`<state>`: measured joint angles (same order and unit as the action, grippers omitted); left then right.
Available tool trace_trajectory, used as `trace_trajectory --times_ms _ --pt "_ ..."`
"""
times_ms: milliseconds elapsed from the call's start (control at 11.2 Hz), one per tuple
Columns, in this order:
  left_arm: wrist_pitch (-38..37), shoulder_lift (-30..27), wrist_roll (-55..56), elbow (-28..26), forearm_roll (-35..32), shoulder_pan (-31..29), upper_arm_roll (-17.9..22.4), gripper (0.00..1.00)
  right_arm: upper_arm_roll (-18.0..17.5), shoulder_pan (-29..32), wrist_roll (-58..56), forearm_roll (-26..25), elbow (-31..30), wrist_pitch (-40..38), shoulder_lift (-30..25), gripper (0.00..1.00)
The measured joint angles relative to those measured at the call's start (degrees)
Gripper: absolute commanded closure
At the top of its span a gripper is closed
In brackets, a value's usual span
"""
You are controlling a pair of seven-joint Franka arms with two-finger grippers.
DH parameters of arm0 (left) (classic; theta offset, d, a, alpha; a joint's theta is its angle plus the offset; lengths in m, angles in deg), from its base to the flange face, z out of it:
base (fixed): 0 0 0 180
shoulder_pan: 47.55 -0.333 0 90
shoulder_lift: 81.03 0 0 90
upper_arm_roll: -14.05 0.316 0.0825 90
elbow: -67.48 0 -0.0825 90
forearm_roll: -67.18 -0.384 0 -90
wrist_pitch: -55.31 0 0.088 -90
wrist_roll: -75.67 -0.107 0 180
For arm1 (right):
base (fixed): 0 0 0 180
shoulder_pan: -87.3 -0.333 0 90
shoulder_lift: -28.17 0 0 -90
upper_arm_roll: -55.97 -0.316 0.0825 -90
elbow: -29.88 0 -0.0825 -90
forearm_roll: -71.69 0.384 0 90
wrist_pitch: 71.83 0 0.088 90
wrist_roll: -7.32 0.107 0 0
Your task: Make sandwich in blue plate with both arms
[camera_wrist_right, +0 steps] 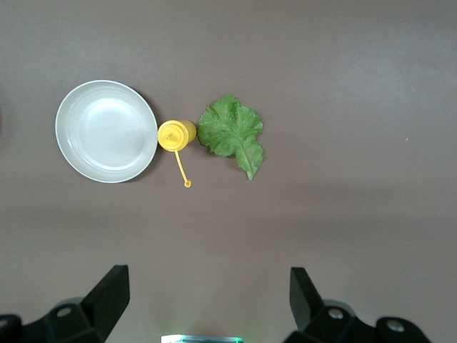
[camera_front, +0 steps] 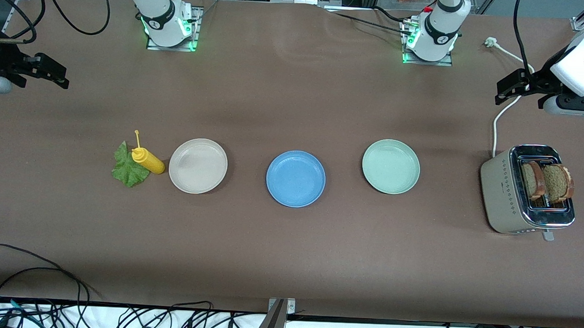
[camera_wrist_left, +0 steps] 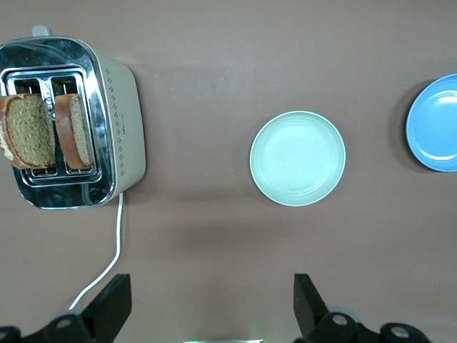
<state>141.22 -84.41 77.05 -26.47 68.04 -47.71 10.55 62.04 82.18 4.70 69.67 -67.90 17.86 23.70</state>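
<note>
Three plates sit in a row across the middle of the brown table (camera_front: 288, 261). The blue plate (camera_front: 295, 178) is the middle one, and it has nothing on it. Next to it, toward the right arm's end, is the beige plate (camera_front: 198, 165), and toward the left arm's end is the pale green plate (camera_front: 390, 166); both of those are bare too. Just beside the beige plate, at the right arm's end of the row, stands a yellow squeeze bottle (camera_front: 148, 160) with its little cap hanging off on a strap. A ruffled green lettuce leaf (camera_front: 127, 166) lies flat on the table, touching the bottle. Down at the left arm's end is a cream toaster (camera_front: 502, 191) with a shiny top, and two slices of brown bread (camera_front: 546, 181) stand up in its slots — one in each slot, both poking out high. A white cord (camera_front: 496, 123) runs from the toaster across the table. The left gripper (camera_wrist_left: 212, 304) hangs in the air over the table near the toaster, its two black fingers spread wide apart and holding nothing. The right gripper (camera_wrist_right: 208, 296) hangs over the table at its own end, near the leaf and bottle — its fingers are spread wide too, with nothing between them.
</note>
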Motion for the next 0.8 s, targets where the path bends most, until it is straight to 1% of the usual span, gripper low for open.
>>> trace_trajectory --times_ms 802 --pt "0.24 0.0 -0.03 0.0 0.0 0.12 0.0 0.0 0.03 0.18 0.0 -0.01 0.51 -0.15 0.0 0.0"
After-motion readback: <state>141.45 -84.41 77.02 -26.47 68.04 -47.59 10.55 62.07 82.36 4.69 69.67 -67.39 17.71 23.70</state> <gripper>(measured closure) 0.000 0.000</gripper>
